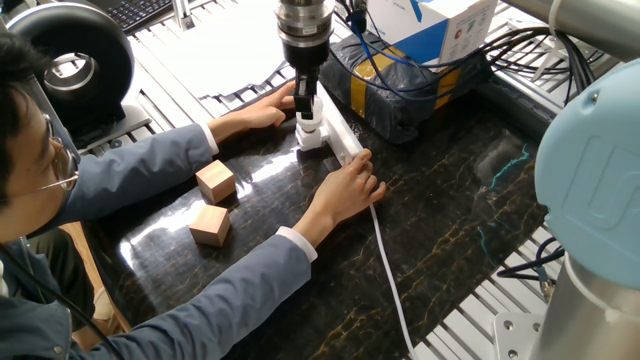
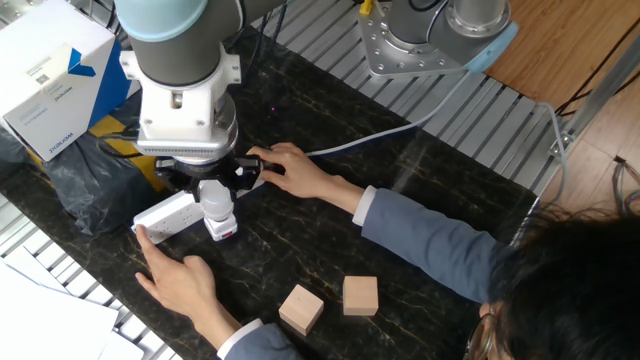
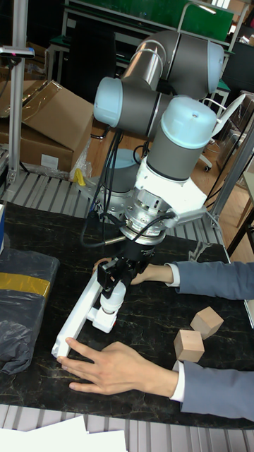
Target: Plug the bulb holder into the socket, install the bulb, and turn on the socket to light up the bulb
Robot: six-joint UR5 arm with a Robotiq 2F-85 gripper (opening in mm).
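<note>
The tool (image 3: 111, 288) grips the bulb (image 3: 109, 297) seated in the bulb holder (image 3: 104, 321).

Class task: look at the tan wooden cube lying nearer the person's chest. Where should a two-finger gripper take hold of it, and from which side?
Grip the wooden cube across two opposite flat side faces, coming straight down from above. It sits flat on the table with its top free, apart from the other cube, so the jaws would probably fit either side.
</note>
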